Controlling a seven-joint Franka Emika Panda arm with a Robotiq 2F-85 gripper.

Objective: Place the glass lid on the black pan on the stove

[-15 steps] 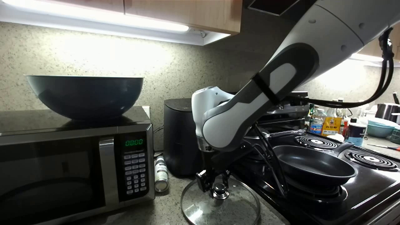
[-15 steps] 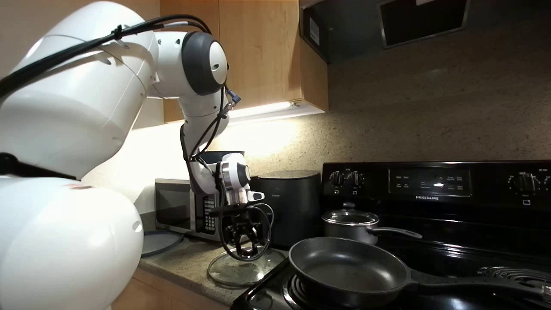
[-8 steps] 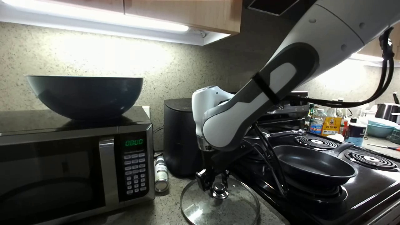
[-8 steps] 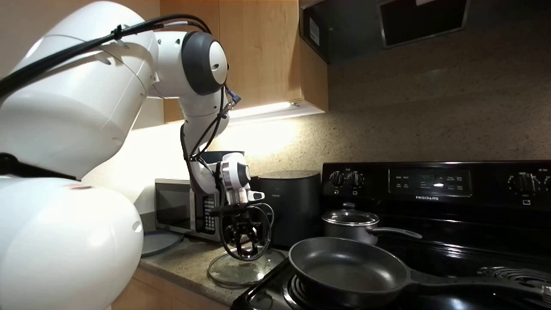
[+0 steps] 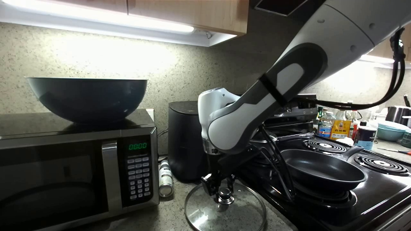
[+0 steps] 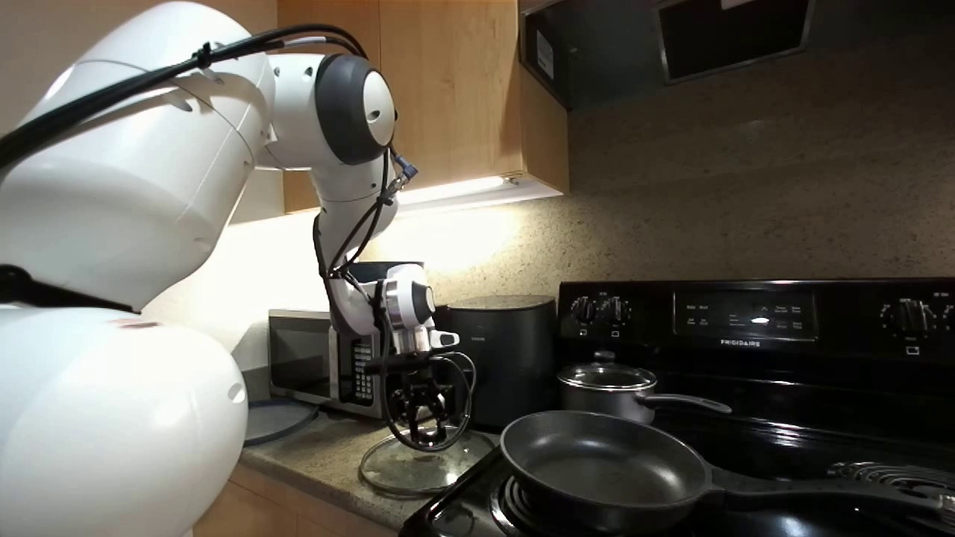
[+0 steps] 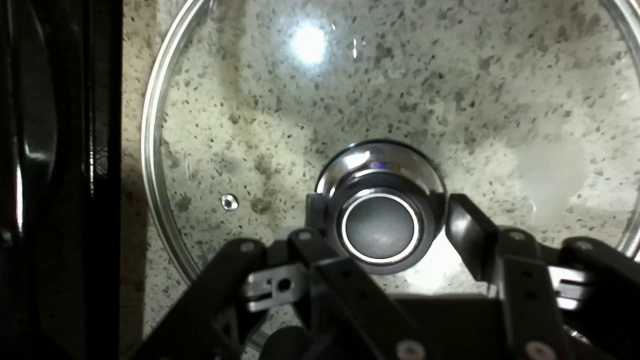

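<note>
The glass lid [image 5: 237,215] lies flat on the counter beside the stove [image 5: 382,192]; it also shows in an exterior view [image 6: 399,466] and the wrist view [image 7: 450,100]. My gripper [image 5: 221,190] points down over the lid's centre. In the wrist view, its fingers [image 7: 382,215] stand either side of the dark-topped silvery knob [image 7: 380,227]. The left finger is against or very near the knob; a small gap shows at the right finger. The black pan [image 5: 321,166] sits empty on a front burner, also in an exterior view [image 6: 604,462], its handle pointing away from the lid.
A small lidded pot [image 6: 608,388] stands on the burner behind the pan. A black bin-like appliance [image 5: 188,141], a spray can [image 5: 165,179] and a microwave [image 5: 77,173] with a large dark bowl [image 5: 88,99] stand near the lid. Bottles [image 5: 340,125] stand beyond the stove.
The lid has slid a few pixels left in an exterior view, away from the stove. The finger nearer the stove has shifted slightly the same way. The arm is almost still.
</note>
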